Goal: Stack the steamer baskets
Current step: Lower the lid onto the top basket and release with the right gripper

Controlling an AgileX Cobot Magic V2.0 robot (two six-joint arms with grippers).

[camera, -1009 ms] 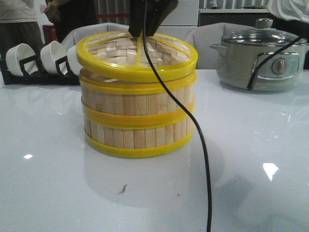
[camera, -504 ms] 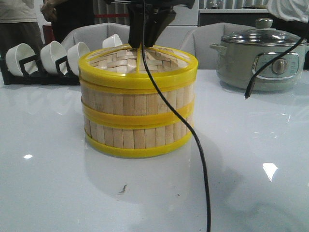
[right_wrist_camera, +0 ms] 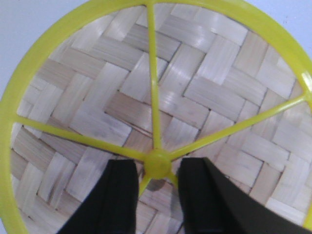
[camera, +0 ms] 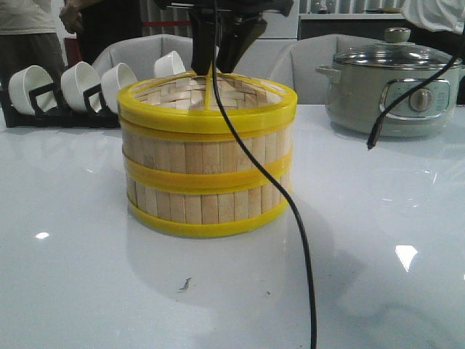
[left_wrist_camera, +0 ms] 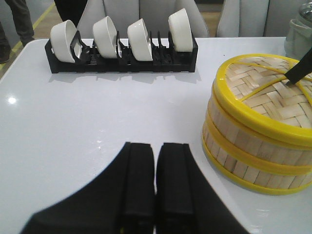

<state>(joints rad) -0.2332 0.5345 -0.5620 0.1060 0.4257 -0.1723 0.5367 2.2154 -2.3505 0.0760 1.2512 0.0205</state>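
Two steamer baskets stand stacked in the middle of the table, the upper basket [camera: 207, 151] on the lower basket [camera: 207, 205]. The woven lid [camera: 207, 120] with its yellow rim lies level on top. My right gripper [camera: 218, 64] hangs over the lid's centre. In the right wrist view my right gripper [right_wrist_camera: 157, 170] is open, a finger on each side of the yellow knob [right_wrist_camera: 157, 164] with small gaps. My left gripper [left_wrist_camera: 155, 151] is shut and empty, held back on the near side, out of the front view.
A black rack of white bowls [camera: 73, 87] stands at the back left and shows in the left wrist view [left_wrist_camera: 122, 48]. An electric pot [camera: 392, 87] stands at the back right. A black cable [camera: 305, 254] hangs in front of the stack. Chairs and people are behind the table.
The lid, held tilted above the upper basket a second ago, has come down level onto it. The right gripper's fingers have spread off the knob.
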